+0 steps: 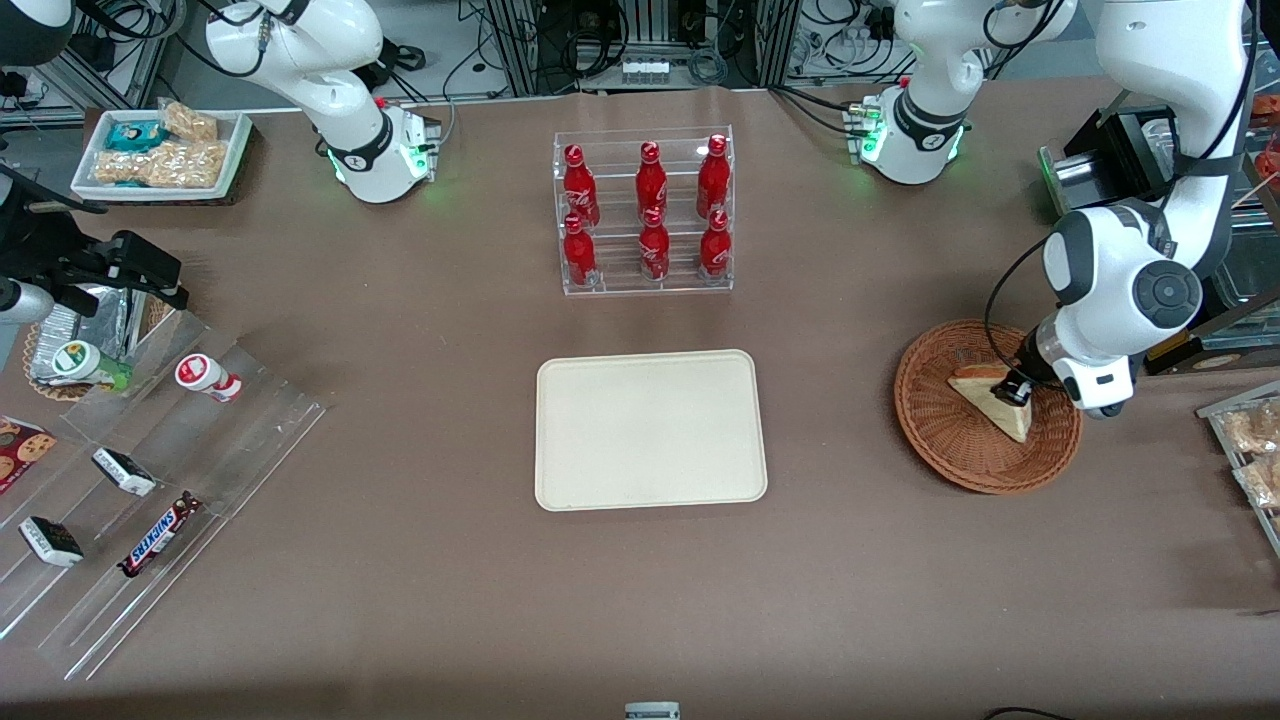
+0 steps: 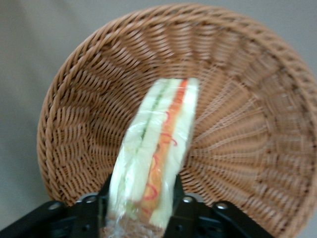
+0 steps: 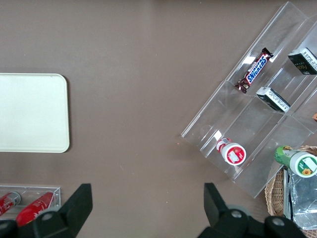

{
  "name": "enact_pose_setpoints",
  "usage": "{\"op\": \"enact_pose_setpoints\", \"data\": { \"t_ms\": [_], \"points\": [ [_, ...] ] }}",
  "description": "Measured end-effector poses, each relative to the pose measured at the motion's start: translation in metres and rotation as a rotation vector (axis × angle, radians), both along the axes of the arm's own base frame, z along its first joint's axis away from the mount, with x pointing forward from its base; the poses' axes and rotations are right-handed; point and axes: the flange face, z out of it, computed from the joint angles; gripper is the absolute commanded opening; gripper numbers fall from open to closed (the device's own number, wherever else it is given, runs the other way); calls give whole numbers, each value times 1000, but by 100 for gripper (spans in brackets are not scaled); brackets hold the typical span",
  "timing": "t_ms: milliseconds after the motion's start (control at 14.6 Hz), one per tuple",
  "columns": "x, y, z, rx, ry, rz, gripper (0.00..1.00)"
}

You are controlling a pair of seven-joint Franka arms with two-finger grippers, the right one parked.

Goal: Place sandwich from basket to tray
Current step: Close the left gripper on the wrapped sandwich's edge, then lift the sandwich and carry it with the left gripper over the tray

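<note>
Between the fingers of the tool point(image 2: 141, 210), the sandwich point(image 2: 156, 158) is being clamped at one end, its wrapped wedge stretching away from the tool across the woven floor of the basket point(image 2: 257, 124). It is apparently resting in the basket, so the grasp step looks to be in hand. Well apart from the tool, toward the parked arm's end of the counter point(image 1: 400, 300), the tray point(image 1: 650, 430) is lying bare. Next, I judge, comes a straight lift clear of the rim, then a carry sideways.
</note>
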Motion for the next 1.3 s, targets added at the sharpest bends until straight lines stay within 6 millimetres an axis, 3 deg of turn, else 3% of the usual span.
{"op": "enact_pose_setpoints", "data": {
  "t_ms": [137,275,412,480,961,1098,1304],
  "points": [
    [18,-6,25,-25,-2,14,3],
    [41,-26,63,-52,-6,-3,3],
    [57,-67,94,-66,-7,-70,3],
    [61,-96,101,-71,-3,-116,3],
    [39,-347,56,-82,28,-506,3],
    [26,-403,47,-58,15,-607,3],
    [14,-461,36,-47,-6,-656,3]
  ]
}}
